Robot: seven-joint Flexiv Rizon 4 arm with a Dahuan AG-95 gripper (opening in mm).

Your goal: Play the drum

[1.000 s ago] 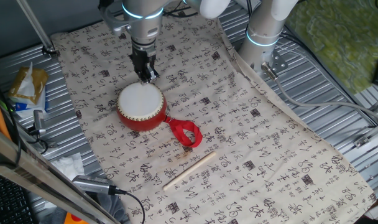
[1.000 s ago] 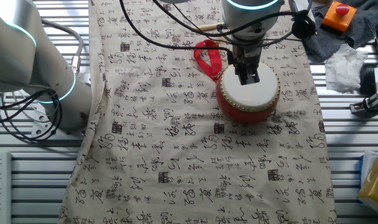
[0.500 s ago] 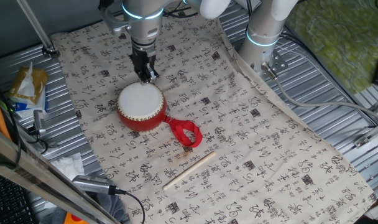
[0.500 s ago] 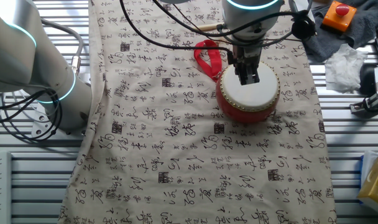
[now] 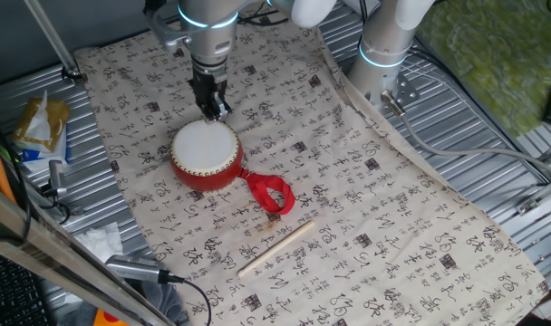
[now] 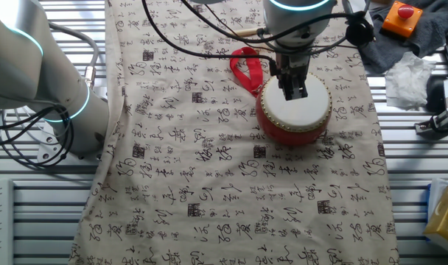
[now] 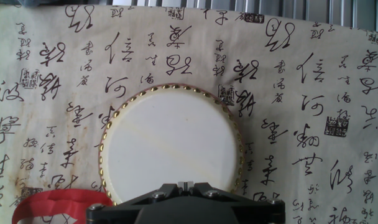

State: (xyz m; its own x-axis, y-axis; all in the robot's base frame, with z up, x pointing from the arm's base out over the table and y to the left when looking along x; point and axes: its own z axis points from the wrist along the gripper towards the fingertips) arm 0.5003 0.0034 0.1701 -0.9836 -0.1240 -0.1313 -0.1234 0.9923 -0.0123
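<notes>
**Non-task items on and around the table**

Cloth (image 5: 348,181) printed with black calligraphy covers the table. Thin light wooden stick (image 5: 275,247) lies flat on the cloth, near its front edge in one fixed view. Off the cloth: yellow packet (image 5: 38,122) on the ribbed metal, crumpled white tissue (image 6: 407,79), orange box with red button (image 6: 401,18) on grey fabric (image 6: 430,29). Black cable (image 5: 180,290) runs near a corner.

Calligraphy-print cloth (image 5: 366,208) over ribbed metal table (image 5: 493,145).
</notes>
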